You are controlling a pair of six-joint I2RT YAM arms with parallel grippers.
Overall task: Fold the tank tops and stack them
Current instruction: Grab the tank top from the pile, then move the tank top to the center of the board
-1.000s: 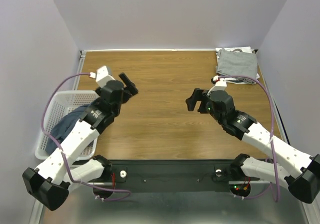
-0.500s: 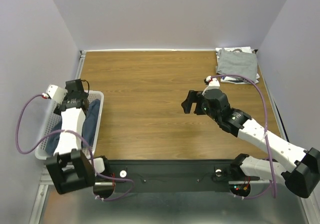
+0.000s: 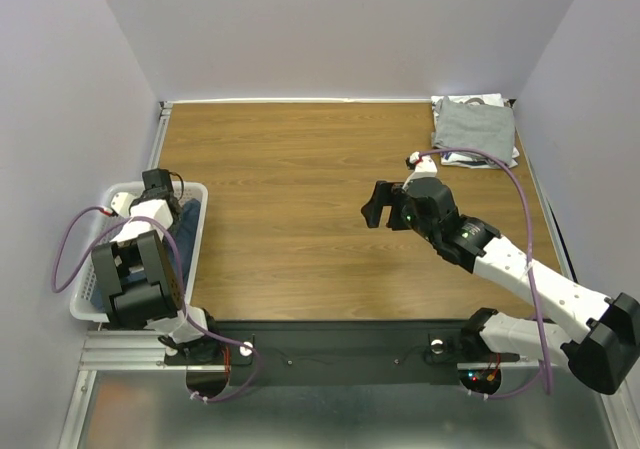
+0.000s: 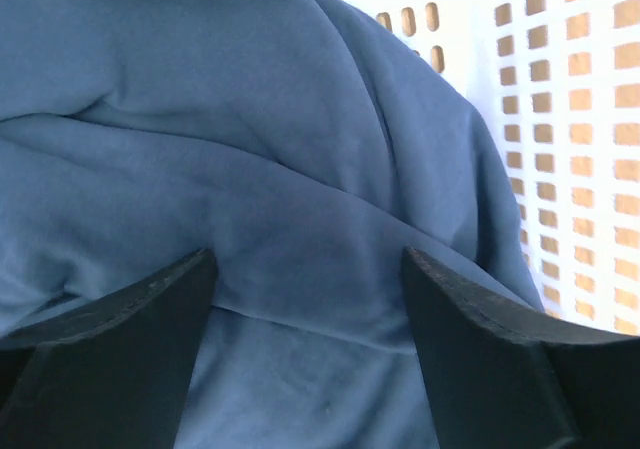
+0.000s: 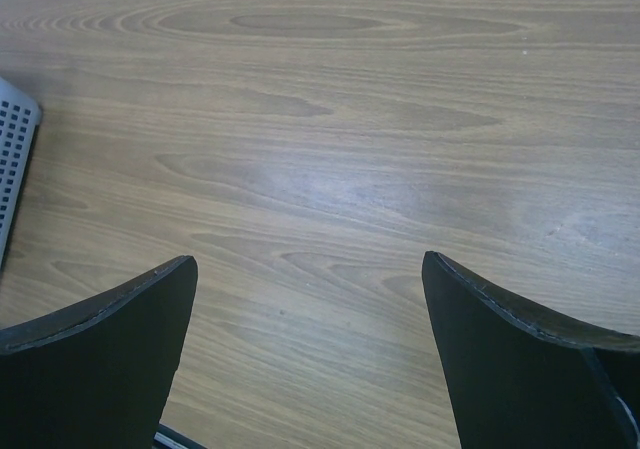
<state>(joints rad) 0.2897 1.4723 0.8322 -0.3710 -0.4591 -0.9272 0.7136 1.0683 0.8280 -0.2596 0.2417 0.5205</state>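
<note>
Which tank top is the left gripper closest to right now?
The slate-blue tank top, crumpled in the white mesh basket, directly under the open left gripper. The grey tank top lies folded at the far right corner of the table.

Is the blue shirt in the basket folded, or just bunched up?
Bunched up: the blue shirt lies in loose, uneven creases against the basket mesh wall.

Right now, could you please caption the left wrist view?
Open left fingers poised over the slate-blue tank top in the white basket.
</note>
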